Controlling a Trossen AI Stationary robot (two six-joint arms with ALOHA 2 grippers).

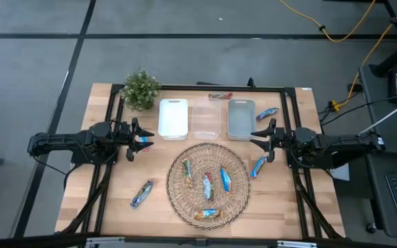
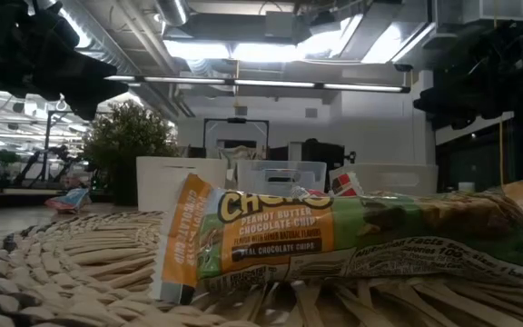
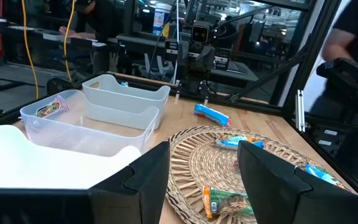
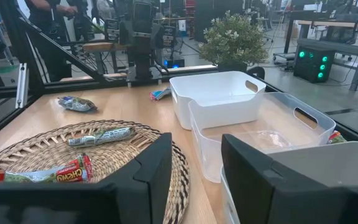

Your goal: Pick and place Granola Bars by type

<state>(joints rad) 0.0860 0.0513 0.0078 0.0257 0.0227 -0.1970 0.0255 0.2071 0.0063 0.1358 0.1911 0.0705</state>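
While both arms hover at the table's side edges, the left gripper (image 1: 143, 140) and right gripper (image 1: 259, 140) stand parted and empty, the bins and the wicker tray between them. Four Granola Bars (image 1: 207, 186) lie in the wicker tray (image 1: 178, 196); the three bins (image 1: 173, 118) hold none visibly.

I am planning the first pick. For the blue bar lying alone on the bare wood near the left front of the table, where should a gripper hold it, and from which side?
Probably from straight above, across the narrow middle of the blue bar. It lies flat and slanted on the table, apart from the wicker tray, so the left gripper, nearer and open, would turn its fingers square to the bar's length.
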